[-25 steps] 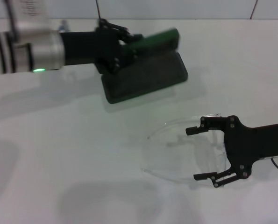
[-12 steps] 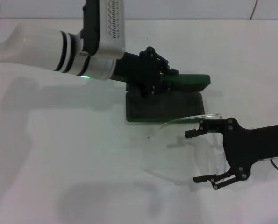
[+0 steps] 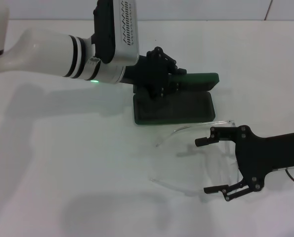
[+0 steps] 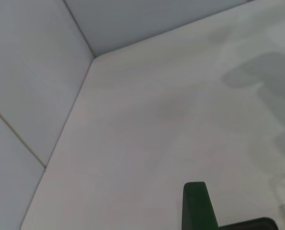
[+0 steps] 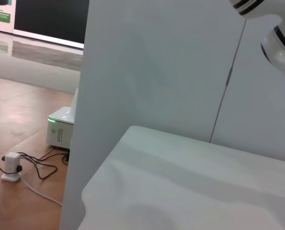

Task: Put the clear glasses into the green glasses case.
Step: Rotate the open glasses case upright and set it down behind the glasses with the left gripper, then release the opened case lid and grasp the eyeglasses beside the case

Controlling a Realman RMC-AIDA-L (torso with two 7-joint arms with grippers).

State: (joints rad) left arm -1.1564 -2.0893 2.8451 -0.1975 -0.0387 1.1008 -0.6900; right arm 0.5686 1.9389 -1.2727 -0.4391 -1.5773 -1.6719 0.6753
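The green glasses case [image 3: 174, 108] lies open on the white table, its dark lining up and its lid [image 3: 196, 81] raised at the far edge. My left gripper [image 3: 162, 81] is shut on that lid from the left side. A strip of the green lid [image 4: 198, 207] shows in the left wrist view. Just in front of the case lie the clear glasses [image 3: 186, 148], their thin arms pointing left. My right gripper [image 3: 204, 165] is open, one fingertip on each side of the lens end of the glasses.
The white table [image 3: 63, 163] stretches left and forward of the glasses. A grey wall [image 4: 32, 72] borders its far side. In the right wrist view, a grey panel stands between the table edge [image 5: 92, 191] and a floor with a white device [image 5: 61, 127] and cables.
My left arm carried the open case from the far left toward the right and nearer, then set it down just behind the glasses. The right gripper has stayed put.
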